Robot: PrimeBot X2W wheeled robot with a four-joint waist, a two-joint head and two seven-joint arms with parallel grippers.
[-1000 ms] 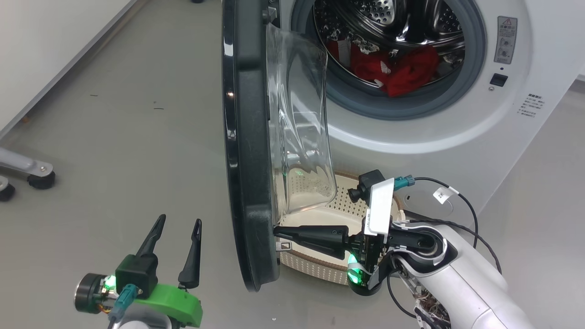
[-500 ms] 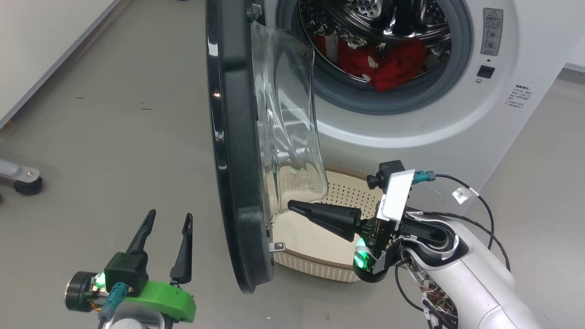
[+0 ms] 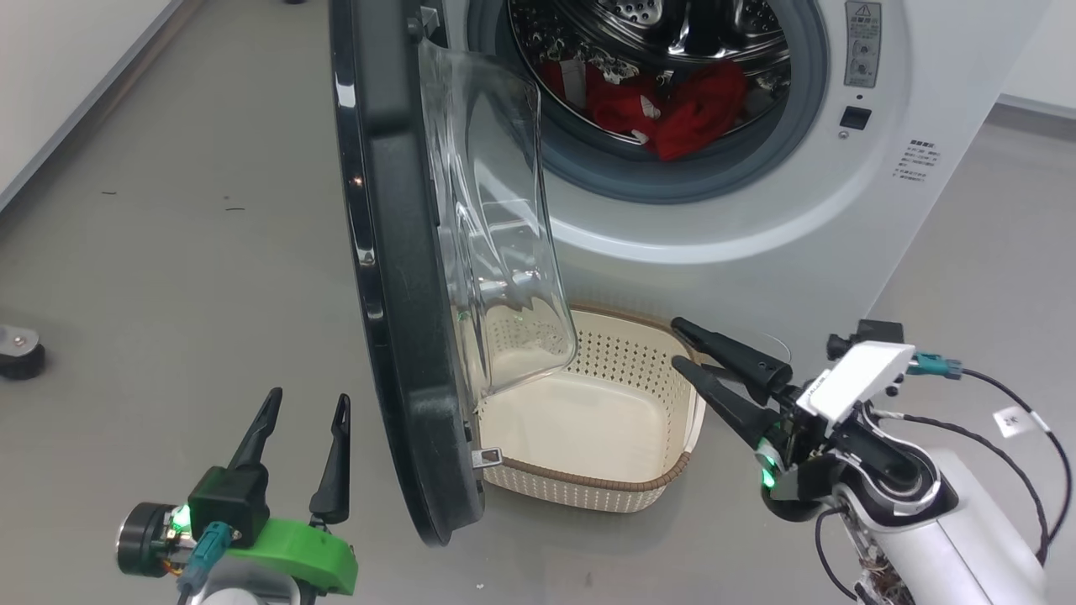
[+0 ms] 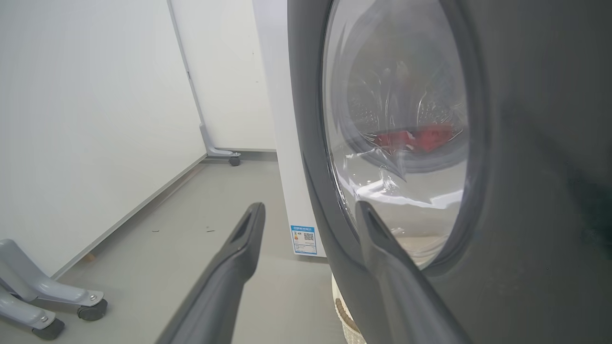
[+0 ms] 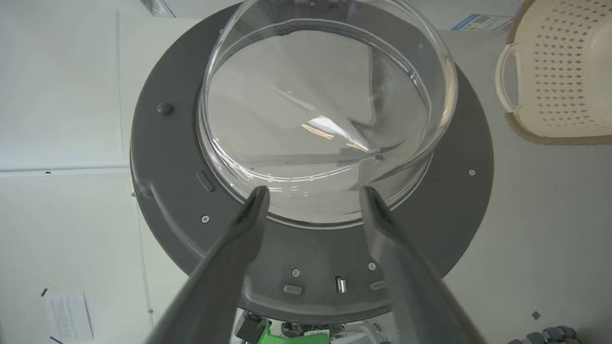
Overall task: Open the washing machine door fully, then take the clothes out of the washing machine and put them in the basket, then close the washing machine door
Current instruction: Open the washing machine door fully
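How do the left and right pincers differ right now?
Left pincer sits on the outer side of the washing machine door; right pincer is on its inner, glass-bowl side, by the basket. Left pincer's fingers point up the head view; right pincer's point left, toward the door. Both are open and hold nothing.
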